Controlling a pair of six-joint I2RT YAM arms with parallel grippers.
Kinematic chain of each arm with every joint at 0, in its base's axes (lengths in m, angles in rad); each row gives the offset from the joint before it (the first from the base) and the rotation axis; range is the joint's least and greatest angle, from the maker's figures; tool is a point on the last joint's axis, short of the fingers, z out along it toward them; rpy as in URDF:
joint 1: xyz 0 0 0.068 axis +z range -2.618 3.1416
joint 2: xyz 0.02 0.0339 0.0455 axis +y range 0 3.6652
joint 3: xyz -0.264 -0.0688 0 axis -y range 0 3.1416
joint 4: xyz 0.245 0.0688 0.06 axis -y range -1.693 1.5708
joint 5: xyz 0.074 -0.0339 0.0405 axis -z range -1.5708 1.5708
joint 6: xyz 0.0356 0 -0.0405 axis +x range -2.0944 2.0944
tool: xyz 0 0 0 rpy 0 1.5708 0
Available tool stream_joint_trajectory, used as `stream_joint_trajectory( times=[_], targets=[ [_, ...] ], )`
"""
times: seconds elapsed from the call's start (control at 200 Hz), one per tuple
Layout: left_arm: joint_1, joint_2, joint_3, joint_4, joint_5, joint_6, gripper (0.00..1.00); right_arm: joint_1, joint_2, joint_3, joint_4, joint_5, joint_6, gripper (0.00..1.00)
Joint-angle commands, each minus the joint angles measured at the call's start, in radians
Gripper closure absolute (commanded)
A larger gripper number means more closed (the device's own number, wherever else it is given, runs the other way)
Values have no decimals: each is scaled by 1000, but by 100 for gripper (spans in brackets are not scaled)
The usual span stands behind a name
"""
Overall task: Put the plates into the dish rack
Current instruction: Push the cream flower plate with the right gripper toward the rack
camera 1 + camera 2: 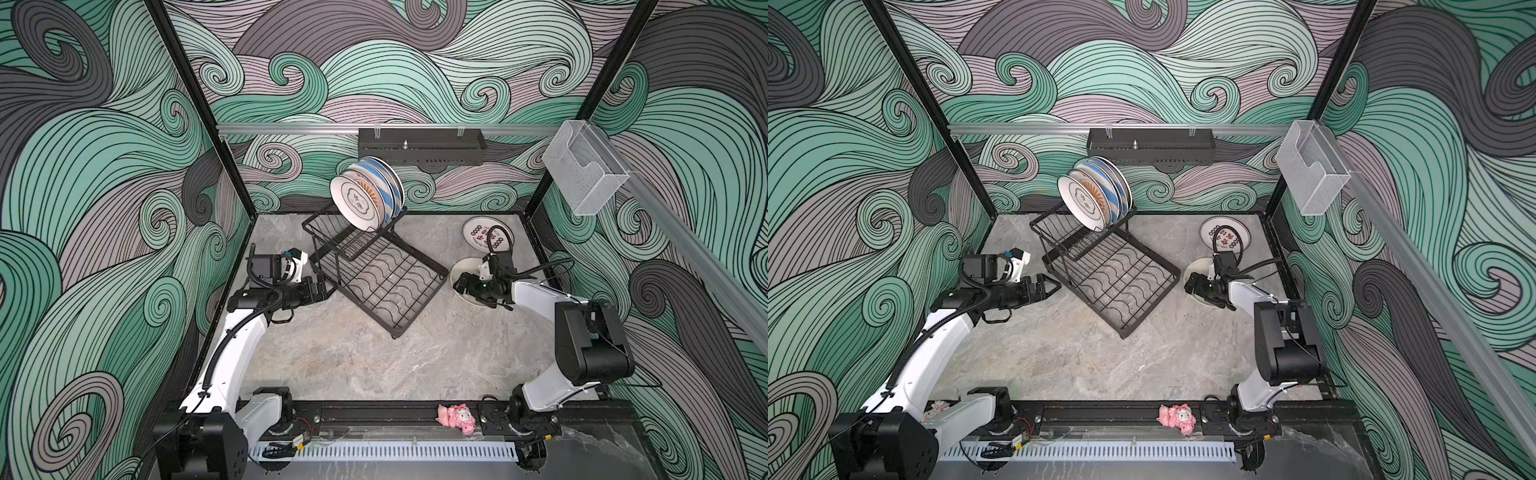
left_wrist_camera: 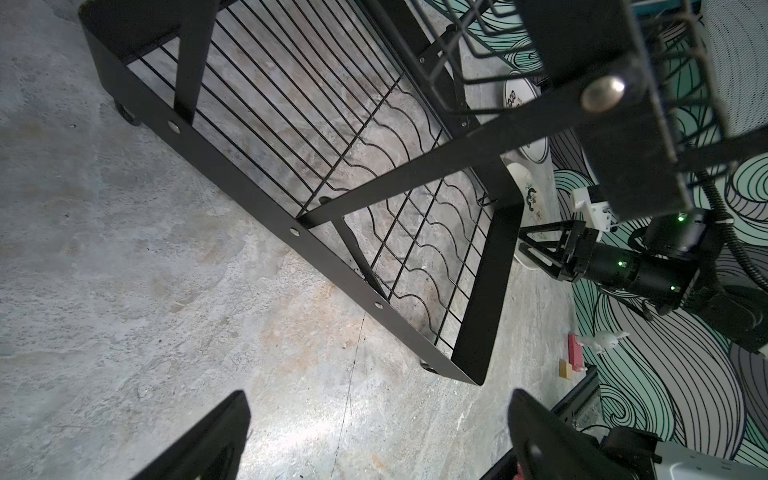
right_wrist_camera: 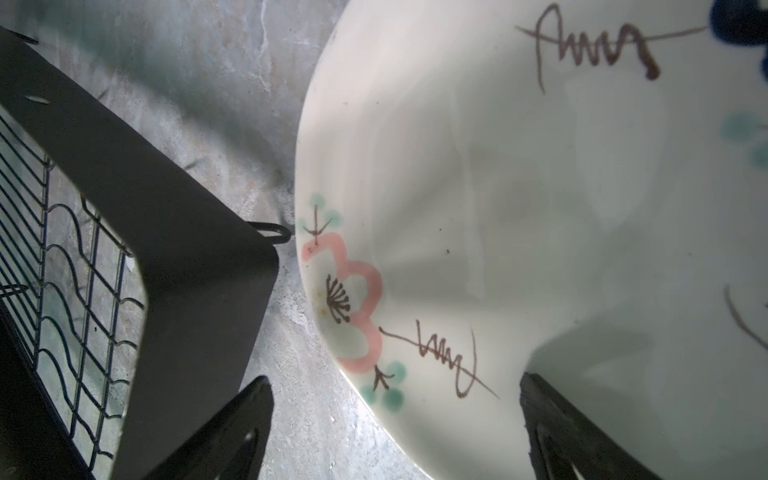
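The doodle plate [image 3: 540, 187] lies flat on the desk [image 1: 353, 365], just right of the rack [image 1: 382, 284]. The right claw [image 3: 395, 411] hangs empty with jaws wide, straddling the plate's rack-side rim, and the rack's corner crowds it. The left claw [image 2: 374, 424], also wide, waits left of the rack. The lettered plate [image 1: 478, 237] lies farther back.

You have a black perforated tray [image 1: 422, 146] hanging from the silver rail [image 1: 291, 129] on the back wall [image 1: 374, 62] (wave-patterned, like both side walls [image 1: 83, 208]) and a silver-white mesh basket [image 1: 584, 170] on the right rail [image 1: 698, 257]. A pink plush toy [image 1: 456, 417] lies on the black front bar [image 1: 374, 412].
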Motion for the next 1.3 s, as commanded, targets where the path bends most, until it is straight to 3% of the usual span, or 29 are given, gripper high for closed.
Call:
stream_joint_trajectory(
  times=[0.0, 0.365, 0.921, 1.291],
  targets=[
    [4, -8, 0, 10, 15, 2, 2, -1, -31, -46, -30, -27, 30, 8],
    [3, -6, -1, 13, 18, 0, 1, 59, -159, -152, -74, -41, 47, 8],
    [1, -9, -1, 17, 27, -2, 2, 315, -300, -308, -64, -65, 185, 8],
    [-24, -10, 4, 1, -2, 6, 1, 519, -225, -277, 62, -109, 277, 10]
  ],
)
